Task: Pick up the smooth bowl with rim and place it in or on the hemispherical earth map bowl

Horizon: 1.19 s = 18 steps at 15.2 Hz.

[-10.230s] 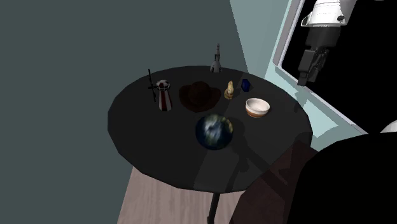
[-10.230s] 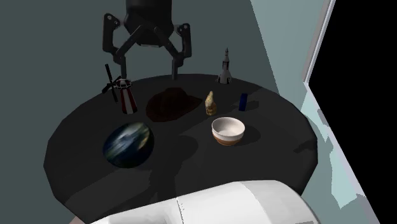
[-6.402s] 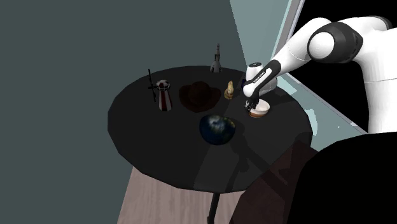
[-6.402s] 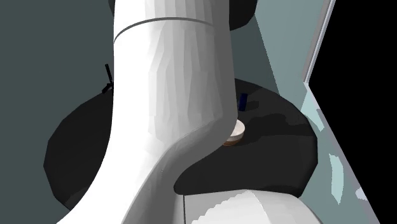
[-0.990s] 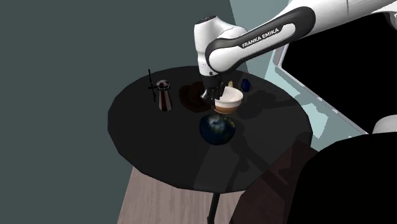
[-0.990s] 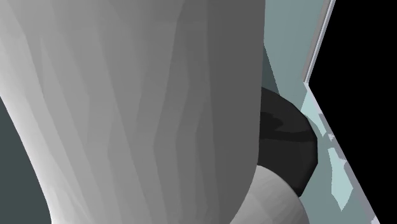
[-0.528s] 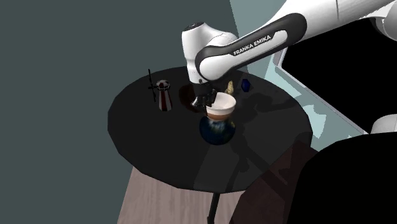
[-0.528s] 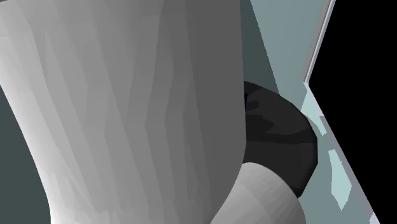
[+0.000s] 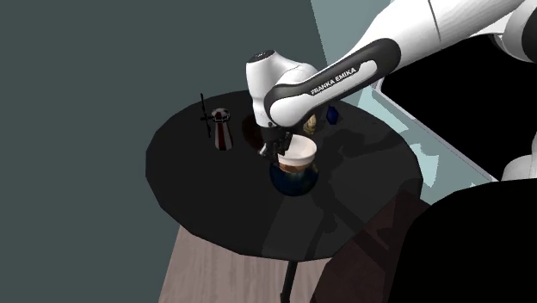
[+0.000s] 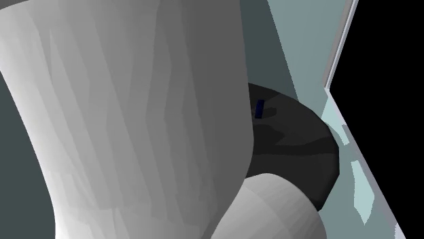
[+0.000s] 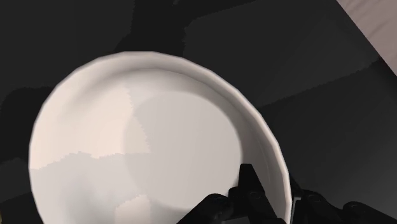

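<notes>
The fingers are clamped on the rim of the white bowl, held just over the globe bowl on the dark round worktop.

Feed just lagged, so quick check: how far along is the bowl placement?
Done: the pickup. The fingers clasp the white bowl at its rim. In hand: the bowl hangs right over the earth-map bowl; I cannot tell if they touch. Left: release and withdraw.
</notes>
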Each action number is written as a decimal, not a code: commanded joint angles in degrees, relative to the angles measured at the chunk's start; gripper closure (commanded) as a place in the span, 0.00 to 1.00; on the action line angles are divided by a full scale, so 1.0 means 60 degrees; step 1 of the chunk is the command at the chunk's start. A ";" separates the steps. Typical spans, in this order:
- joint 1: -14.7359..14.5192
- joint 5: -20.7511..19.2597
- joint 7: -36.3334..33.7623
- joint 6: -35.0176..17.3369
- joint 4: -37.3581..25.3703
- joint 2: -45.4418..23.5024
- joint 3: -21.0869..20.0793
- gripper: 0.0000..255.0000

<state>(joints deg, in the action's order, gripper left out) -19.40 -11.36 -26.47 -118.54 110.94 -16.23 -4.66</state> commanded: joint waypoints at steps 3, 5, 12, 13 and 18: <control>-0.0009 -0.0073 -0.0103 -0.0450 0.0178 -0.0273 0.0020 1.00; -0.0009 -0.0073 -0.0103 -0.0450 0.0178 -0.0272 0.0020 1.00; -0.0010 -0.0073 -0.0104 -0.0451 0.0178 -0.0274 0.0020 0.00; -0.0010 -0.0073 -0.0104 -0.0451 0.0178 -0.0273 0.0021 0.00; -0.0028 -0.0028 -0.0075 -0.0160 0.0012 -0.0149 -0.0005 0.00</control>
<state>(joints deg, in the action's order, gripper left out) -19.52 -11.68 -27.03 -120.55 111.59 -17.59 -4.60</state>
